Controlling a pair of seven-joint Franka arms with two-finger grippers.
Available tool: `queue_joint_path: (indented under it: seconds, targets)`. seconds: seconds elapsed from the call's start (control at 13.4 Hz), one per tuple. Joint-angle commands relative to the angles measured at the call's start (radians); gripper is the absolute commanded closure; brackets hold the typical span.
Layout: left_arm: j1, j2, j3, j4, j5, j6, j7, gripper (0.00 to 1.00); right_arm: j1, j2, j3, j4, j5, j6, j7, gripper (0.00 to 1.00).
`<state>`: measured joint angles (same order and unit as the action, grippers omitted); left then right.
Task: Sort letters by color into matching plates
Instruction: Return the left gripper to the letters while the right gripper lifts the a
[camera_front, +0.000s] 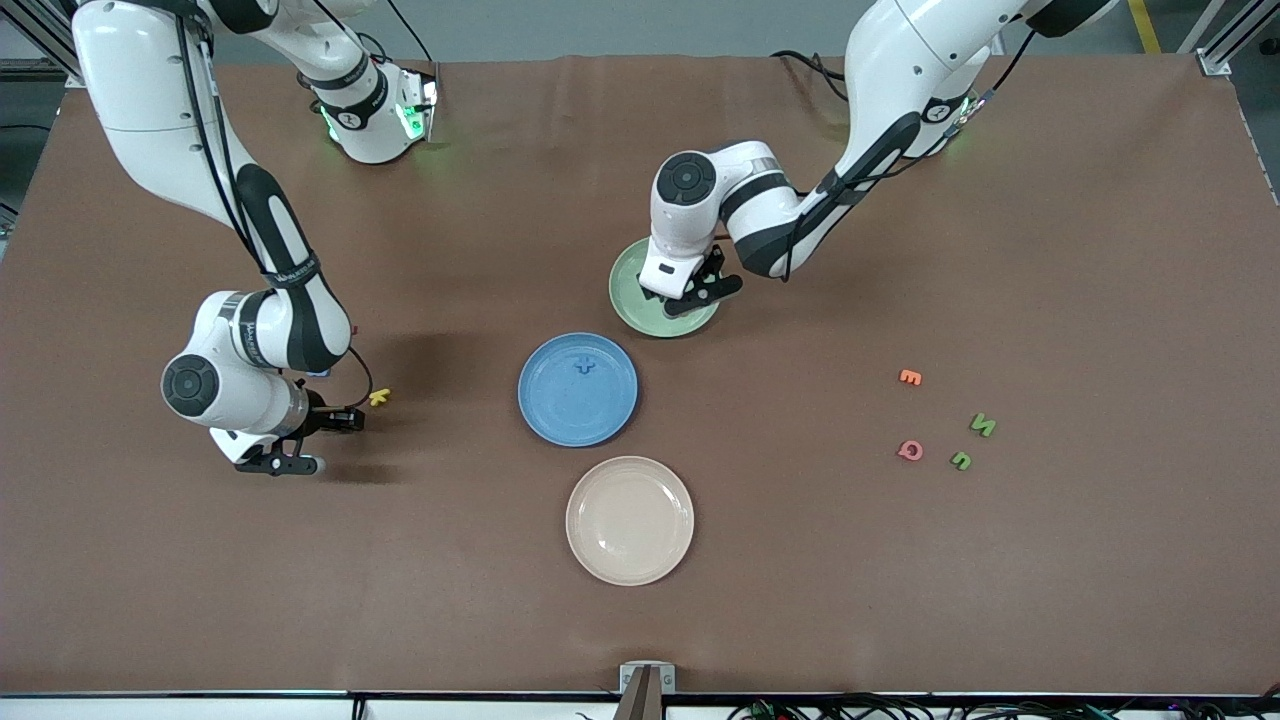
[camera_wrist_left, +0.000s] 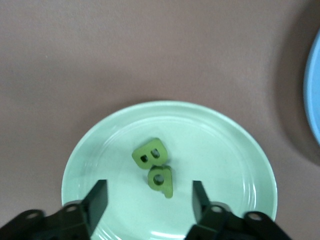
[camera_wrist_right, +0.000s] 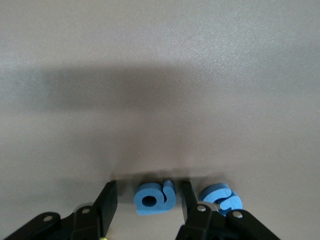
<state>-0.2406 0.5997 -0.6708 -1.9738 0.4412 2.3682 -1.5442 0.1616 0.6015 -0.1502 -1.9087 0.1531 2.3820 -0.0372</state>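
Listing from the front camera outward, we note the cream plate (camera_front: 629, 520), then the blue plate (camera_front: 578, 389) holding a blue plus (camera_front: 585, 366). Two green letters (camera_front: 982, 425) lie toward the left arm's end. The right tool (camera_wrist_right: 146, 200) straddles a blue letter (camera_wrist_right: 155, 198), fingers parted, another blue letter (camera_wrist_right: 222, 197) beside. Over the green plate (camera_wrist_left: 100, 150), the left tool (camera_wrist_left: 150, 200) stands open above two green letters (camera_wrist_left: 155, 167).

Three plates (camera_front: 578, 389), at least eleven letters (camera_front: 983, 425)

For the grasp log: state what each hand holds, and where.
Nothing is held: left hand open over pale green plate; right hand straddles blue foam letter, not yet gripping.
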Motion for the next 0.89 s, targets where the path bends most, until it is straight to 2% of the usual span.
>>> queue_joint_path:
  seconds: [0.0, 0.3, 0.37, 0.67, 0.82]
  targets:
    - [0.036, -0.017, 0.007, 0.016, 0.019, -0.010, 0.009, 0.00, -0.011, 0.012, 0.009, 0.010, -0.004, 0.006, -0.007, 0.51]
    - [0.174, -0.058, 0.007, 0.026, 0.021, -0.014, 0.189, 0.00, -0.016, 0.012, 0.009, 0.010, -0.004, 0.005, -0.007, 0.77]
    - [0.210, -0.060, 0.007, 0.027, 0.021, -0.030, 0.234, 0.00, -0.016, 0.012, 0.009, 0.011, -0.004, 0.003, -0.007, 0.80]
    - [0.369, -0.069, 0.005, 0.023, 0.111, -0.046, 0.386, 0.00, -0.014, 0.003, 0.009, 0.025, -0.004, -0.012, -0.006, 0.84]
    - [0.440, -0.063, 0.005, 0.024, 0.154, -0.046, 0.471, 0.01, 0.001, -0.046, 0.012, 0.031, -0.004, -0.093, 0.008, 0.84]
